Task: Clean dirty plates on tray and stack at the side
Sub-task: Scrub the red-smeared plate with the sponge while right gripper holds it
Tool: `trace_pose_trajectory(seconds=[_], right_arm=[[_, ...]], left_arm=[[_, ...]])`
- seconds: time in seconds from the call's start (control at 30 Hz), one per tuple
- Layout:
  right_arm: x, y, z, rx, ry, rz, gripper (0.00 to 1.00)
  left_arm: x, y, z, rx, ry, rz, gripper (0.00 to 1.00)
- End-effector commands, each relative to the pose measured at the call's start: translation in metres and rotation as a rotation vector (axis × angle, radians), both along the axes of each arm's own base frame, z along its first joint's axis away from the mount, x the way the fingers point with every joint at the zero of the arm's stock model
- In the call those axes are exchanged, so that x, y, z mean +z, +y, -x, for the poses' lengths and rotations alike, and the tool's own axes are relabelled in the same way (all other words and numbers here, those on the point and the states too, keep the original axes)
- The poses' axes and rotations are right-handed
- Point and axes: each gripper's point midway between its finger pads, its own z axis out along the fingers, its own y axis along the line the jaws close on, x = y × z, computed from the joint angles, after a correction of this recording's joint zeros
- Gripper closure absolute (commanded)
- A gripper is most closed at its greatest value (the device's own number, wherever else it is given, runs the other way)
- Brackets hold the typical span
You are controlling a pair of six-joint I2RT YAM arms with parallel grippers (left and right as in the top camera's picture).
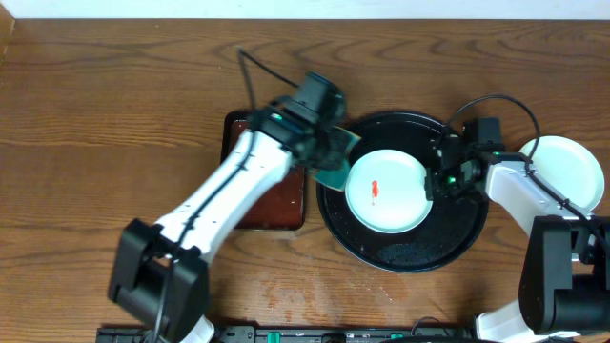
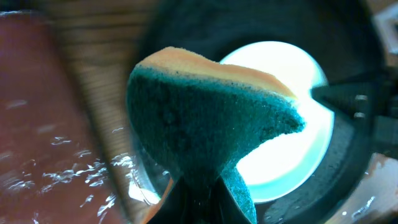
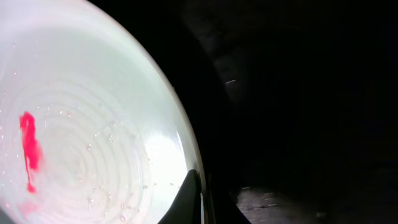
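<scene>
Against the right gripper (image 1: 437,181) lies the smeared plate (image 1: 386,195).

- You are looking at three views in which no text, label, brand, number or sign is showing clearly enough to read.
</scene>
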Motion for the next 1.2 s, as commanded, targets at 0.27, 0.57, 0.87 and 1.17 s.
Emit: trace_pose_trajectory(seconds=[0.27,0.57,0.87,1.17], right_arm=[[-0.012,0.023,0.019,0.017,0.086,0.032,0.99],[-0.012,0.024,0.021,0.022,0.091,0.033,0.99],[-0.012,0.025,0.021,0.027,0.09,0.033,0.99],[-0.012,0.025,0.021,0.031,0.087,0.034,0.99]], left_arm=[[-0.075,-0.097,0.032,0.008,0.128,0.059,0.93],[-0.142,-0.095,0.041,0.011,0.283,0.03,0.92],[-0.147,0.037,-0.001,0.157,0.041,-0.593,0.93],[-0.149,0.036,0.009,0.05,0.073,-0.604,0.93]])
